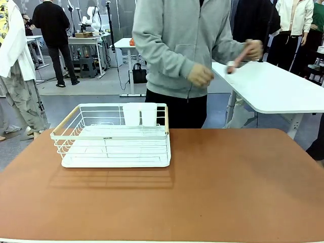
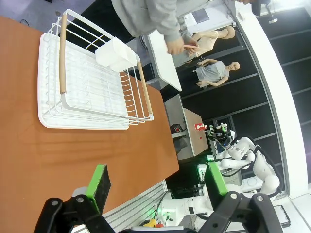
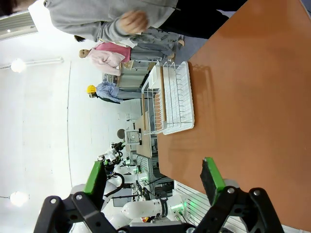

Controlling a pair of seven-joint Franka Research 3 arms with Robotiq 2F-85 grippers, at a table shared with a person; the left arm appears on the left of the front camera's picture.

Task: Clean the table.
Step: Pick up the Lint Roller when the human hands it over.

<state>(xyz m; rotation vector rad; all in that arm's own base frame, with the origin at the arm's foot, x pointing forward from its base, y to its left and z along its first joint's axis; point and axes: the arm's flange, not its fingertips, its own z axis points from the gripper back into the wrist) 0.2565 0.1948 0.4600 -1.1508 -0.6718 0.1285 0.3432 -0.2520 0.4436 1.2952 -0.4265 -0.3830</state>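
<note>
The brown table (image 1: 228, 192) between robot and person looks pretty much done, nothing on it but a white dish rack (image 1: 114, 147) at the far left (maybe that goes too?). Left gripper (image 2: 156, 167) and right gripper (image 3: 151, 165) both hang with jaws wide apart, holding nothing.

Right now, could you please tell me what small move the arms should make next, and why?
Probably wait, with both arms back. The table carries a white dish rack, I see no loose item to grasp, and the person's hand is busy at the white side table. The left gripper and right gripper stand open and empty, ready.
</note>
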